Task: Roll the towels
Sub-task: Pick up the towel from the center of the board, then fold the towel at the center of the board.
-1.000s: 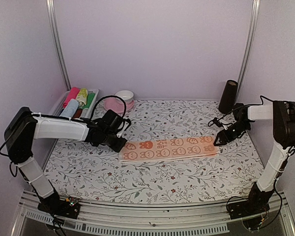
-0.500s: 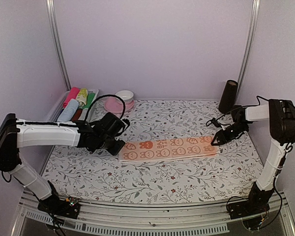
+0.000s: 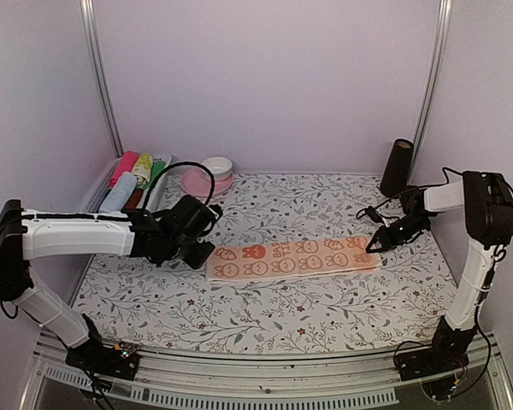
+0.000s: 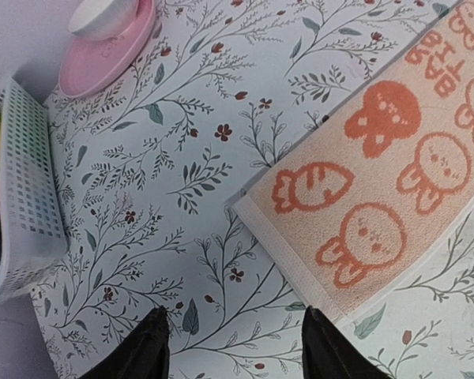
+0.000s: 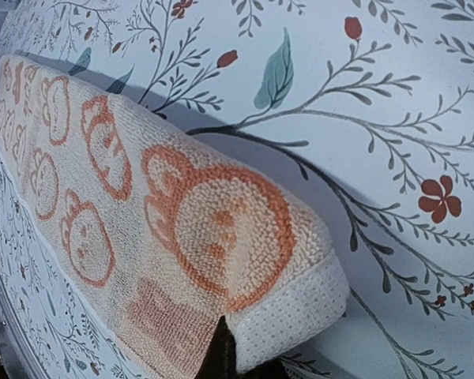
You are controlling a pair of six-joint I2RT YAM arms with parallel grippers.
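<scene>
Right gripper (image 3: 374,245) is pinched closed on the right corner of the orange towel (image 3: 295,258); its fingertips are mostly cut off in the wrist view. Left gripper (image 4: 237,355) hangs partly open over the sheet (image 4: 182,158), just left of that towel lying flat mid-table. Blue towel (image 3: 120,190) sits in the far-left basket (image 4: 31,197), half hidden.
</scene>
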